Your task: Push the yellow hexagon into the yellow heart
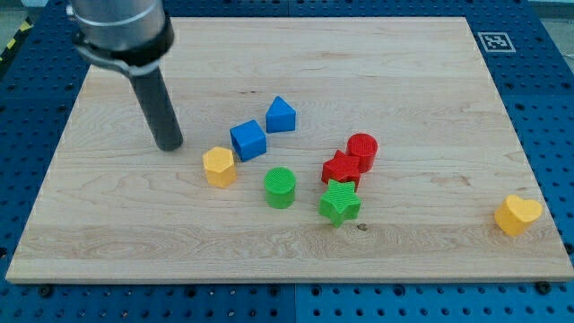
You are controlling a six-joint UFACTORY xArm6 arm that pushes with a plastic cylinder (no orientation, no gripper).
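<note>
The yellow hexagon (219, 166) lies left of the board's middle. The yellow heart (517, 214) lies far off at the view's lower right, near the board's right edge. My tip (169, 144) rests on the board up and to the left of the yellow hexagon, a short gap apart from it. A blue cube (248, 140) sits just up and right of the hexagon, nearly touching it.
A blue triangular block (281, 114) lies above the cube. A green cylinder (280, 187), a green star (340, 202), a red star (341, 169) and a red cylinder (362, 149) lie between the hexagon and the heart. The wooden board (430, 269) sits on a blue pegboard.
</note>
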